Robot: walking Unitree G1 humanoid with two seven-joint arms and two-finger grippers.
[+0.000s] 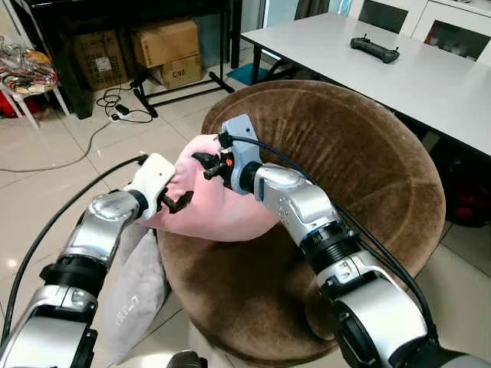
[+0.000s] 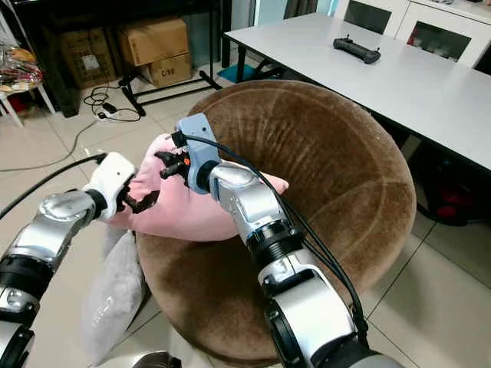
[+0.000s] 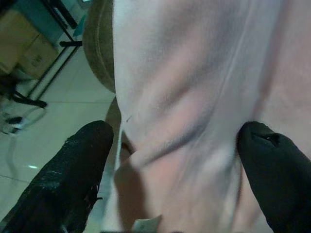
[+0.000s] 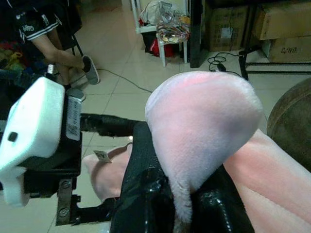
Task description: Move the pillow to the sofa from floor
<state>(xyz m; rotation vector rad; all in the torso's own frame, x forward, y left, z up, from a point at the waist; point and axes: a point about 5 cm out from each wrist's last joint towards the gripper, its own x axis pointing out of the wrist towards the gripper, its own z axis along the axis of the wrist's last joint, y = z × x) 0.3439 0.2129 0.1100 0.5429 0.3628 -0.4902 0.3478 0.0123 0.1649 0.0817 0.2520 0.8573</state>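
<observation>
Pink pillow (image 1: pixel 222 203) lifted off floor, laid over brown sofa (image 1: pixel 360 153) rim (not fully on seat). Right gripper (image 1: pixel 209 165) clamped on pillow corner; left gripper (image 1: pixel 178 201) spread against fabric. Left to do: release, settling onto seat.

Soft pink pillow (image 1: pixel 219 203), crumpled, draped over the round brown sofa's (image 1: pixel 360 153) left rim.

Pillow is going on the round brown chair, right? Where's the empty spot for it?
The brown chair has bare seat from the pink pillow back to its curved backrest, beside the white table. The left rim is crowded: both arms meet there, right gripper pinching the pillow, left gripper spread against it. A grey cushion rests on the floor alongside.
</observation>
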